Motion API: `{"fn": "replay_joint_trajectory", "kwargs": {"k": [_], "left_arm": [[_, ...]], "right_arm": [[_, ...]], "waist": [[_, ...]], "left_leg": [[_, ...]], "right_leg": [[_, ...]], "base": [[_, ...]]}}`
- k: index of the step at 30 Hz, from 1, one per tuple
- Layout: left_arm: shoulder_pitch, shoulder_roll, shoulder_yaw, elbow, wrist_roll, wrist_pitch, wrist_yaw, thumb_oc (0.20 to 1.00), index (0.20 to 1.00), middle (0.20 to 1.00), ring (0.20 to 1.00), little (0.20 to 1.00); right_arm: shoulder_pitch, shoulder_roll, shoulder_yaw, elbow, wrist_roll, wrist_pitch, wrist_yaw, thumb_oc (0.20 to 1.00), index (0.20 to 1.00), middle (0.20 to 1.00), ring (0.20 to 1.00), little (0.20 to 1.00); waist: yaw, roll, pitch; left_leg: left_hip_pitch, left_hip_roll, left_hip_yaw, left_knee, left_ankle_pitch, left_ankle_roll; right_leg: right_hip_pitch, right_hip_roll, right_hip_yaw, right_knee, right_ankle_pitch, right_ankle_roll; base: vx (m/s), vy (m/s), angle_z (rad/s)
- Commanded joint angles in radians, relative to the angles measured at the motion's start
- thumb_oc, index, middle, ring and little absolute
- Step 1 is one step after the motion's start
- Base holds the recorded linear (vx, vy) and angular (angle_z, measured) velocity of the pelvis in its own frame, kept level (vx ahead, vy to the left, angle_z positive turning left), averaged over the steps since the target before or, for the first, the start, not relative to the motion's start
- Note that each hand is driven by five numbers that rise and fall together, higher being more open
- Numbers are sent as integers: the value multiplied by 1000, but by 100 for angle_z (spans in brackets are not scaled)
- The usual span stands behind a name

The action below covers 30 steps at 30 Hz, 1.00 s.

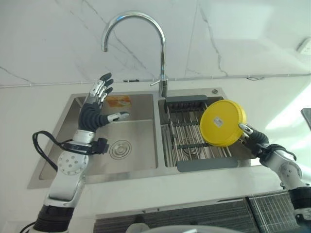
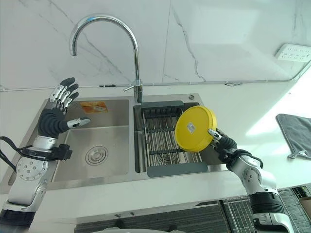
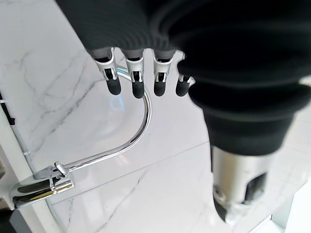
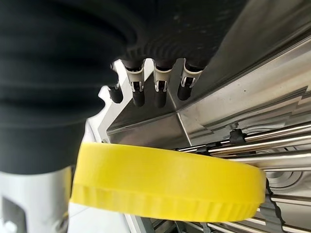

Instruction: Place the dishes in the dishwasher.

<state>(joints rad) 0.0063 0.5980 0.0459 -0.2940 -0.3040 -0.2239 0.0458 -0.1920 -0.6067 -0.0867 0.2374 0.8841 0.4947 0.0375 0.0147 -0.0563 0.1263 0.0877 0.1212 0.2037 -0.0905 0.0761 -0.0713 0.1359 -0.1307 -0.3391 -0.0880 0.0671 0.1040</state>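
Right robot hand (image 2: pixel 224 144) reaches for yellow dish (image 2: pixel 195 128); towel (image 2: pixel 294 133) right.

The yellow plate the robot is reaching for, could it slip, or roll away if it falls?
Probably, yes. The yellow plate looks smooth and stiff, and the right hand is still open at its edge, tipped up over the rack, so it might slip. It is round, so it could roll if it landed on its rim. It seems light, likely plastic.
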Motion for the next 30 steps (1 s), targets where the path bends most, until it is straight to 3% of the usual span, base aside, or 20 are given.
{"fn": "replay_joint_trajectory", "kwargs": {"k": [1, 20, 30], "left_arm": [[-66, 49, -4, -2, -24, -27, 15, 1000, 1000, 1000, 1000, 1000], [-85, 51, -24, -3, -30, -5, 23, 1000, 1000, 1000, 1000, 1000], [-89, 57, -29, -5, -33, 6, 20, 1000, 1000, 1000, 1000, 1000]], "right_arm": [[-127, -87, 10, 31, 5, -32, -10, 1000, 1000, 1000, 1000, 1000], [-219, -117, 60, 73, -29, -10, -31, 1000, 1000, 1000, 1000, 1000], [-257, -147, 89, 110, -75, 38, -10, 1000, 1000, 1000, 1000, 1000]], "waist": [[26, 8, -20], [42, 1, -18], [47, -4, -14]], "left_leg": [[57, 46, 51, 3, -99, -35], [54, 42, 41, 3, -99, -34], [57, 43, 42, 3, -97, -36]], "right_leg": [[34, -19, -12, 1, -96, 27], [37, -18, -16, 1, -98, 25], [39, -19, -20, 1, -97, 25]], "base": [[0, 0, 0], [0, 0, 0], [0, 0, 0]]}}
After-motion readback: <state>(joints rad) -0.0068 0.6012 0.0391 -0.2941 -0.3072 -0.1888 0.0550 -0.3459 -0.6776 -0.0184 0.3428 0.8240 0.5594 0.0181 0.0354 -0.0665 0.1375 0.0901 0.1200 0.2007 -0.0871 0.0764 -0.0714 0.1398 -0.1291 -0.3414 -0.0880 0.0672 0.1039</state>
